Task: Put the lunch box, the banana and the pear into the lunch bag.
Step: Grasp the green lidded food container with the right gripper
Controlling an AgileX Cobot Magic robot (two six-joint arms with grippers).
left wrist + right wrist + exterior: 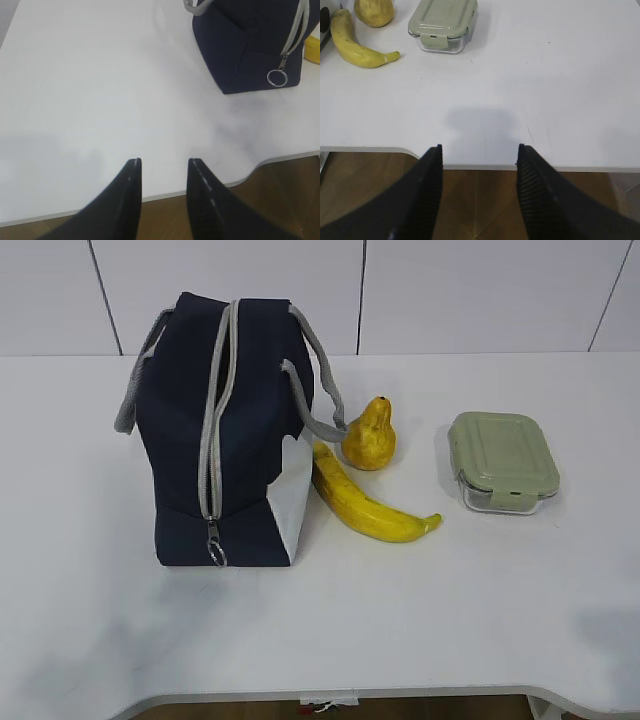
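Lunch bag (225, 430): stood on the white desk (400, 620), zipper partly open, its edges parted in the upper half. Banana (365, 505), pear (370, 437) and lunch box (503, 460): all outside, to the bag's right; nothing packed, every step remaining. Left gripper (164, 167): jaws apart, empty, at the desk's near edge, well short of the bag. Right gripper (479, 152): jaws wide, empty, well apart from the lunch box.

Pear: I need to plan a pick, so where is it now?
In the exterior view the pear stands upright right of centre, between the lunch bag and the lunch box, behind the banana.
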